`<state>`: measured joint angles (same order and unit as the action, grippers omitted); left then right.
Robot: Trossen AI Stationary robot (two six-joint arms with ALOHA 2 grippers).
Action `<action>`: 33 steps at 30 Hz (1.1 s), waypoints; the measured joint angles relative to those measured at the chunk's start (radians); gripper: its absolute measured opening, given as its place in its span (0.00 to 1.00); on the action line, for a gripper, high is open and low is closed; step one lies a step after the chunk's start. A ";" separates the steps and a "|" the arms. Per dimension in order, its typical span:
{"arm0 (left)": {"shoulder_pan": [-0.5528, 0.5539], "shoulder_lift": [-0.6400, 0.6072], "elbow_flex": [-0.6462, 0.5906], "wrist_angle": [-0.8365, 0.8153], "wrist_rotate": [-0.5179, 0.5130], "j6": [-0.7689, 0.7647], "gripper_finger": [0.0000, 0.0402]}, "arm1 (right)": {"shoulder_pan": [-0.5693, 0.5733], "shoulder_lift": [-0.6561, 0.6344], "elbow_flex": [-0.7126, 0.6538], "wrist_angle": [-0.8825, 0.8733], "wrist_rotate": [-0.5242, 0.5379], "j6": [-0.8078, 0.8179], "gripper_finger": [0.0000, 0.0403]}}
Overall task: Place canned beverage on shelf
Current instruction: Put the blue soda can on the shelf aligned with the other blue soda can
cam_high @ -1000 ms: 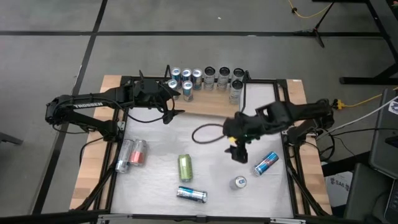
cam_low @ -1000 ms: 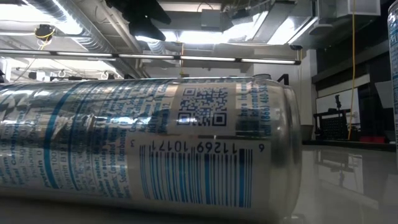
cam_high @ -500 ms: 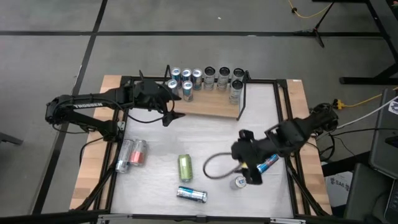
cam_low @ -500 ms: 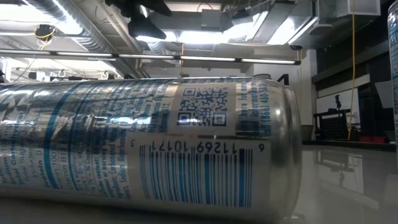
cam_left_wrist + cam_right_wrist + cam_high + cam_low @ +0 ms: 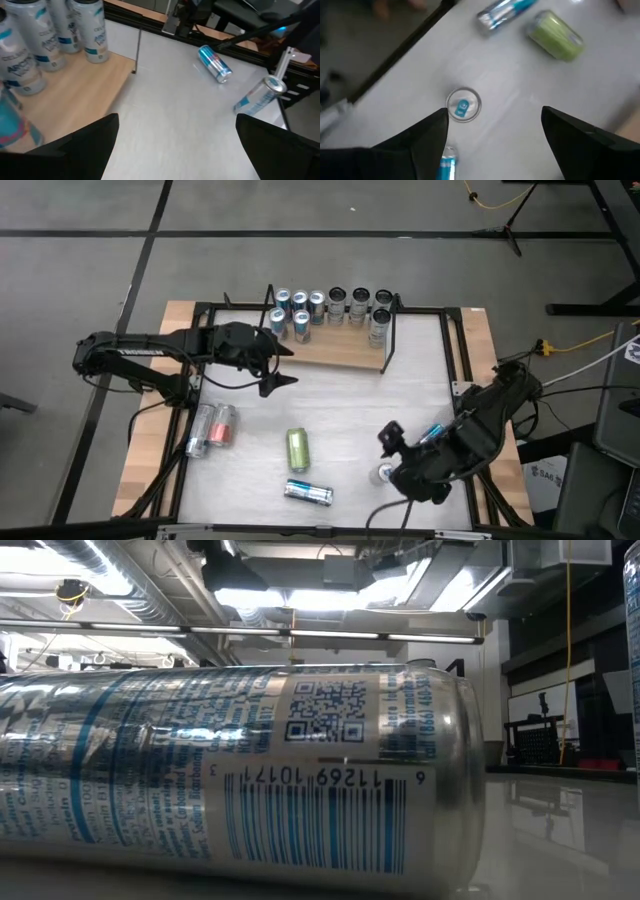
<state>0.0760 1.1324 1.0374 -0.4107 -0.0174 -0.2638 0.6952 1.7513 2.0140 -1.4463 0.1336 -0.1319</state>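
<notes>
— What does your desk look like?

— Your desk is a pale grey top in a black frame, with bare wood strips along its left and right edges. The shelf sits at the far edge, near the middle, its wooden board crowded with upright cans. A red and silver pair of cans lies near the left edge, a green can lies toward the near middle, and a blue and silver can lies by the near edge.

— And your grippers?

— Your left gripper hangs just in front of the shelf's left end, jaws spread wide and holding nothing. Your right gripper is low near the near right corner, jaws parted and empty, above an upright can; another blue can lies just beside that arm.

— The room?

— Grey floor with dark seams surrounds the desk. From table height, the lying can fills your sight, with ceiling lights and pipes behind.
</notes>
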 joint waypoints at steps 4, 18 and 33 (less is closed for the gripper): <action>-0.030 0.000 0.000 0.000 -0.014 -0.022 0.99 | -0.012 0.030 0.000 0.000 -0.028 -0.201 0.76; -0.084 0.000 0.000 0.001 -0.124 -0.024 0.99 | -0.022 0.177 0.000 -0.078 -0.057 -0.502 0.76; -0.134 0.000 0.000 0.001 -0.124 -0.024 0.99 | -0.021 0.243 0.000 -0.094 -0.048 -0.493 0.76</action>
<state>-0.0579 1.1324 1.0374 -0.4099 -0.1410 -0.2877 0.6746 1.9945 2.0144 -1.5398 0.0853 -0.6254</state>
